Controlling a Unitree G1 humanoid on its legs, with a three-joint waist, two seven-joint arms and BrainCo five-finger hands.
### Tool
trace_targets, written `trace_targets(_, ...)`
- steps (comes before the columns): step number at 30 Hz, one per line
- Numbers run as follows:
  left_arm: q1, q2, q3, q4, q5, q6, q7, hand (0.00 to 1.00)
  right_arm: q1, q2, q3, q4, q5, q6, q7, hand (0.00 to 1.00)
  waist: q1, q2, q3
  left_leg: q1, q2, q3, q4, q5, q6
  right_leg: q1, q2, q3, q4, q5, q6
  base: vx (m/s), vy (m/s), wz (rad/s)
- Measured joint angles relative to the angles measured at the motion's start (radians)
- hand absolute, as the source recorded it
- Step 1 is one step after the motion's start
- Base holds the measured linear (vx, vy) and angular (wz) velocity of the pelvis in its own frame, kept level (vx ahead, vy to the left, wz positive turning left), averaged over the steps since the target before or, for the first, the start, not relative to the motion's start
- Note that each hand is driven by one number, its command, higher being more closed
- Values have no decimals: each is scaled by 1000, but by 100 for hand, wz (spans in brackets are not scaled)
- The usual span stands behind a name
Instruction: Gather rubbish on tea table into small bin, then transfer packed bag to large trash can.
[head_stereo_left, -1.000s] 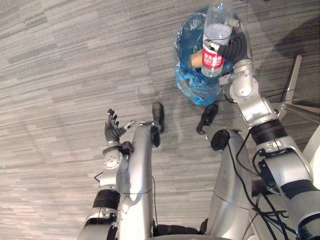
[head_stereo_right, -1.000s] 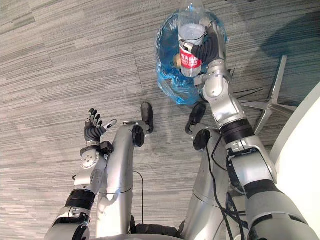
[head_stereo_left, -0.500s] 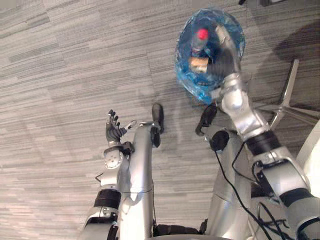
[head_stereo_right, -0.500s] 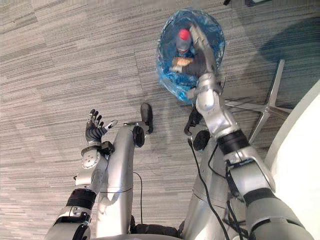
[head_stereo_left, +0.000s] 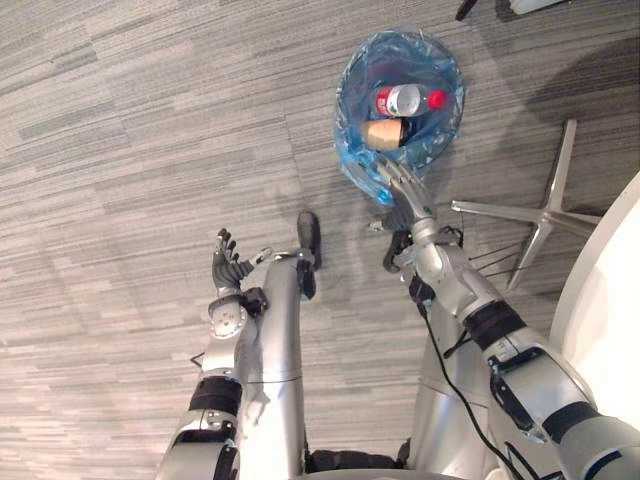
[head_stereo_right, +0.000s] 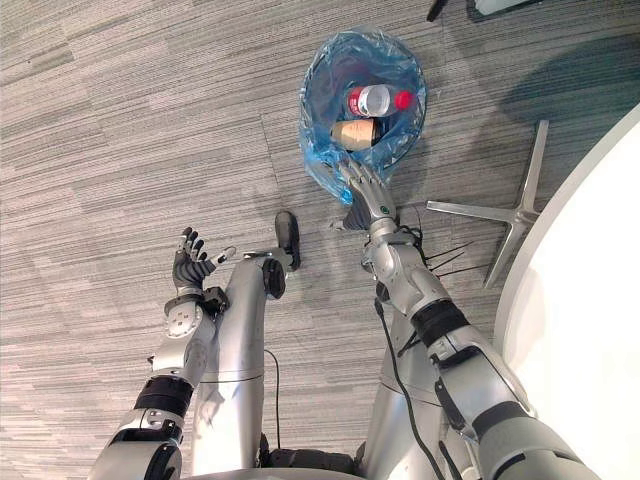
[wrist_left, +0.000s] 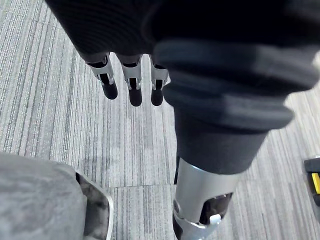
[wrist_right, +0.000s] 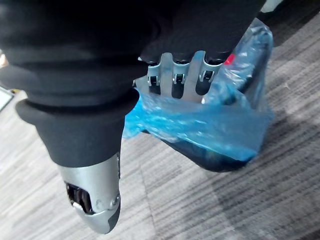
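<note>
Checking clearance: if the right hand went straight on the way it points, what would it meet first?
Likely the near edge of the blue bag; the right hand looks almost on it, depth unclear.

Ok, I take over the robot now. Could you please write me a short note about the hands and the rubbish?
Left hand: open, holding nothing, above the carpet.
Right hand: open, fingers straight, at the near edge of the small bin.
In its blue bag: a bottle lying on its side and a paper cup.
Done: these two are binned.
Left: any other table rubbish, then carry the bag to the large trash can.
</note>
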Motion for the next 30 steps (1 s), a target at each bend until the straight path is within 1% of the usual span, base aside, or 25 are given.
trace_targets(4, -33, 0, 1, 15, -2, -1, 1, 0, -91, 5, 3, 72, -20, 9, 12, 100, 5, 0, 0, -26, -2, -10, 2, 8, -3, -26, -3, -6, 15, -3, 3, -28, 12, 8)
trace_targets(6, -41, -4, -1, 21, -9, -2, -1, 0, -95, 2, 3, 72, -9, 11, 9, 100, 15, 0, 0, -26, -3, -18, 1, 10, -7, -26, -3, -9, 21, -6, 5, -22, 12, 7)
trace_targets(12, -41, -4, -1, 22, -23, -1, -2, 0, -82, 11, 2, 57, 42, 11, 7, 100, 16, 0, 0, -27, 0, -21, 1, 12, -9, -25, 1, -12, 18, -10, 5, 0, 0, 0)
trace_targets(14, -41, -4, -1, 21, -23, 0, -2, 0, -74, 14, -3, 30, 59, 12, 7, 100, 15, -1, 0, -27, 1, -21, 3, 12, -9, -24, 2, -12, 18, -10, 4, 0, 0, 0)
trace_targets(15, -41, -4, -1, 20, -23, 0, -2, 0, -60, 15, -8, -20, 61, 14, 7, 100, 14, -2, -1, -25, 2, -22, 5, 12, -9, -20, 3, -14, 17, -9, 2, -19, 27, -3)
trace_targets(18, -41, -4, 0, 24, -22, 7, -3, 0, -15, 18, -15, -158, 122, 0, 6, 100, 9, -2, -1, -10, 5, -26, 14, 12, -9, 3, 6, -18, 16, -2, -8, -14, 28, -5)
trace_targets(20, -40, -8, -5, 27, -20, 14, -7, 0, 31, 33, -49, -259, 190, -5, 5, 100, 6, -4, -2, 37, 9, -26, 8, 11, -8, 54, 12, -22, -1, 4, -18, -28, 33, -8)
trace_targets(21, -38, -10, -8, 27, -20, 16, -8, 0, 48, 36, -59, -286, 213, -7, 4, 100, 6, -5, -2, 53, 10, -25, 3, 11, -8, 71, 13, -22, -8, 4, -17, -54, 46, -15)
trace_targets(22, -28, -15, -9, 27, -18, 24, -9, 0, 92, 51, -90, -350, 263, -16, 4, 100, 3, -13, -6, 99, 14, -21, -16, 11, -8, 117, 20, -22, -30, 6, -15, -60, 45, -11)
trace_targets(25, 8, -14, -10, 22, -17, 30, -11, 0, 170, 87, -123, -428, 345, -34, 3, 100, -12, -42, -22, 185, 13, -11, -73, 18, -9, 194, 22, -24, -74, 11, -7, -30, 18, -3)
trace_targets(26, 28, -14, -26, 21, -15, 35, -11, 0, 222, 91, -134, -476, 383, -39, 4, 100, -13, -52, -27, 241, 14, -4, -109, 22, -14, 248, 23, -31, -106, 17, -10, 0, 0, 0)
trace_targets(27, 49, -16, -45, 21, -12, 45, -17, 0, 267, 89, -136, -509, 413, -42, 6, 100, -14, -52, -27, 305, 19, 4, -152, 28, -16, 314, 26, -42, -147, 23, -9, 0, 0, 0)
trace_targets(28, 62, -17, -52, 21, -7, 48, -24, 0, 289, 89, -136, -526, 422, -42, 7, 100, -14, -54, -28, 341, 19, 7, -176, 35, -16, 349, 27, -49, -170, 30, -16, 18, -34, -2)
trace_targets(30, 125, -21, -68, 16, 5, 49, -32, 0, 368, 111, -134, -579, 451, -49, 9, 100, -12, -70, -42, 476, 19, 19, -271, 54, -21, 477, 41, -58, -258, 49, -12, 31, -30, -5)
